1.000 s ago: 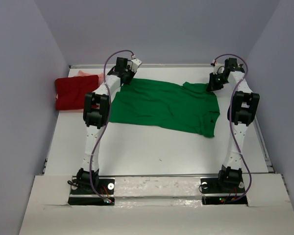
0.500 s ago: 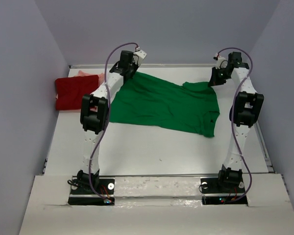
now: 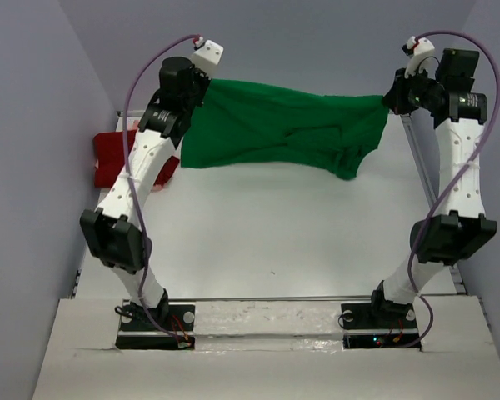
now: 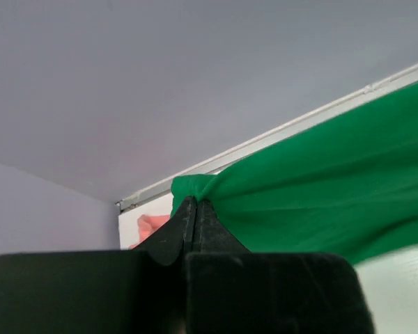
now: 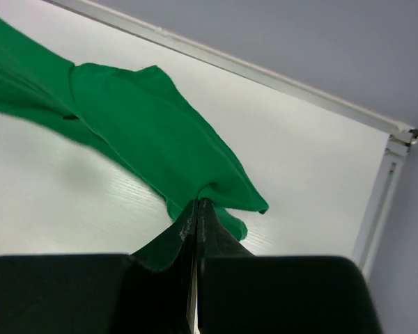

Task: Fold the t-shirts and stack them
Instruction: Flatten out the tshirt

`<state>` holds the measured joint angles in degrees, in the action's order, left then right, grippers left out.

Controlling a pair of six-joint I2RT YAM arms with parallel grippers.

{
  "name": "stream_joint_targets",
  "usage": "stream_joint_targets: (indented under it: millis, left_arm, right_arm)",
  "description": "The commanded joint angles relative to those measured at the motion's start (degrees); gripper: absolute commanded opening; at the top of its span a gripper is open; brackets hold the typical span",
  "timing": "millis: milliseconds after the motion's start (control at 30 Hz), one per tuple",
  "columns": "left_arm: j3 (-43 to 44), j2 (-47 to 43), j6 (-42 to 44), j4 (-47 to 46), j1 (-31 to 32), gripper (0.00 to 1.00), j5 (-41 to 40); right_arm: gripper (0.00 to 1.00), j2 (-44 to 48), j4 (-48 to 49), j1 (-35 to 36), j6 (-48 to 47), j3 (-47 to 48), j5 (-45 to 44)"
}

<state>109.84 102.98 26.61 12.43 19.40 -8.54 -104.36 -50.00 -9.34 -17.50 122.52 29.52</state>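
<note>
The bright green t-shirt [image 3: 283,132] hangs stretched in the air above the back of the table, held by two corners. My left gripper [image 3: 202,83] is shut on its left corner, and in the left wrist view the green t-shirt [image 4: 320,195] bunches at my left gripper [image 4: 196,202]. My right gripper [image 3: 389,98] is shut on the right corner. The right wrist view shows the green t-shirt [image 5: 139,132] pinched at my right gripper [image 5: 197,203]. The dark red t-shirt [image 3: 108,154] lies at the far left, partly hidden by the left arm. A bit of the salmon-pink t-shirt [image 4: 152,226] shows behind it.
A white table [image 3: 267,233] spreads below the hanging shirt. A metal rail [image 3: 421,158] runs along its right edge and another rail [image 4: 285,129] along the back. Grey walls close in on the left, back and right.
Both arms have risen from the back of the table, lifting the green t-shirt off the surface until it hangs spread between them. The left gripper finished closing on its corner.
</note>
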Motion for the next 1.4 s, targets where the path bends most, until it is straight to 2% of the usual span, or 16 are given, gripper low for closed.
stream_joint_targets:
  millis: [0,133,233,400,533,800,967,1067,1267,1367]
  left_arm:
    - [-11.27,-13.57,-0.42,-0.64,-0.94,0.0,1.14]
    - [-19.56,-24.91,1.42,-1.71,-2.52,0.0,5.97]
    - [-19.93,-31.41,1.25,-0.04,-4.8,0.0,7.82]
    - [-18.44,-34.86,0.55,1.72,-7.62,0.0,10.02]
    - [-17.04,-34.69,0.11,1.64,-8.24,0.0,10.38]
    - [-16.41,-31.18,-0.68,-0.82,-8.5,0.0,9.15]
    - [-16.24,-25.74,-1.74,-5.82,-8.41,0.0,4.24]
    - [-12.82,-20.55,-2.7,-7.76,-8.41,0.0,0.55]
    - [-0.09,-9.74,-2.53,-7.07,-6.84,0.0,-4.38]
    - [3.53,-6.31,-2.09,-6.71,-5.43,0.0,-8.07]
  right_arm:
    - [0.0,9.68,-0.36,-0.15,-2.45,-6.66,-0.34]
    - [0.0,18.47,-0.28,-0.15,-3.33,-10.89,-1.65]
    - [0.0,23.49,-0.36,-0.15,-3.34,-11.78,-2.62]
    - [0.0,28.41,-0.19,-0.15,-2.19,-10.82,-3.15]
    - [0.0,27.63,0.16,-0.15,-1.67,-7.92,-4.2]
    - [0.0,21.13,4.1,-0.15,-0.26,-4.3,-5.61]
    - [0.0,13.41,9.46,-0.15,1.41,-3.95,-6.58]
    - [0.0,8.23,13.16,-0.15,2.64,-2.21,-8.41]
    - [0.0,-5.92,13.08,-0.15,3.26,15.01,-11.59]
    - [0.0,-9.1,13.08,-0.15,3.61,20.57,-10.09]
